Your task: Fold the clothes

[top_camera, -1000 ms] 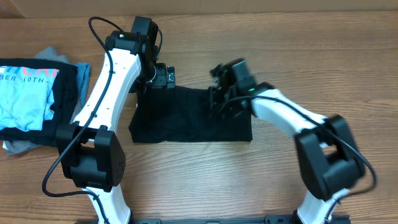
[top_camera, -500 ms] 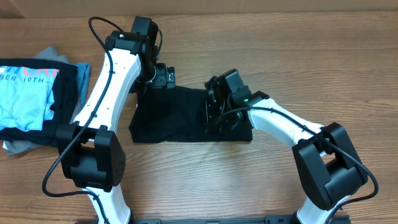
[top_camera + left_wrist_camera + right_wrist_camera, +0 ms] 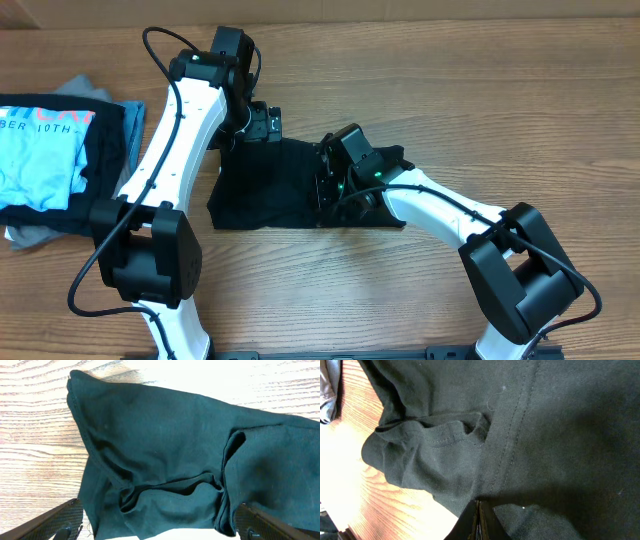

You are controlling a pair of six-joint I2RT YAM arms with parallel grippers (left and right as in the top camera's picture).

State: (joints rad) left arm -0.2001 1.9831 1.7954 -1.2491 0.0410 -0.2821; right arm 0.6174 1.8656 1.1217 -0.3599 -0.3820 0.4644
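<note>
the black garment (image 3: 270,195) lies at the middle of the table (image 3: 450,90), partly folded into a rough rectangle with its long side running left to right. its left edge slants and its near edge is straight.

left pincer (image 3: 262,122): positioned at the far left corner of the black garment, well above the cloth edge. in the left wrist view the fingers (image 3: 55,522) stand wide apart at the two lower corners of the frame, with nothing between them. below them the cloth shows several loose creases and a hemmed fold near the centre.

right pincer (image 3: 325,188): positioned over the middle of the black garment, right of centre. in the right wrist view the fingers (image 3: 479,520) are pressed together, tips down at the cloth surface. it cannot be told whether any cloth is pinched between them. a stitched seam (image 3: 515,435) runs across the cloth ahead of the tips, and a bunched hem lies beside it.

at the left end of the table, well apart from the black garment, a light blue t-shirt (image 3: 40,160) with white lettering lies on top of a pile that includes a grey garment (image 3: 30,237).
</note>
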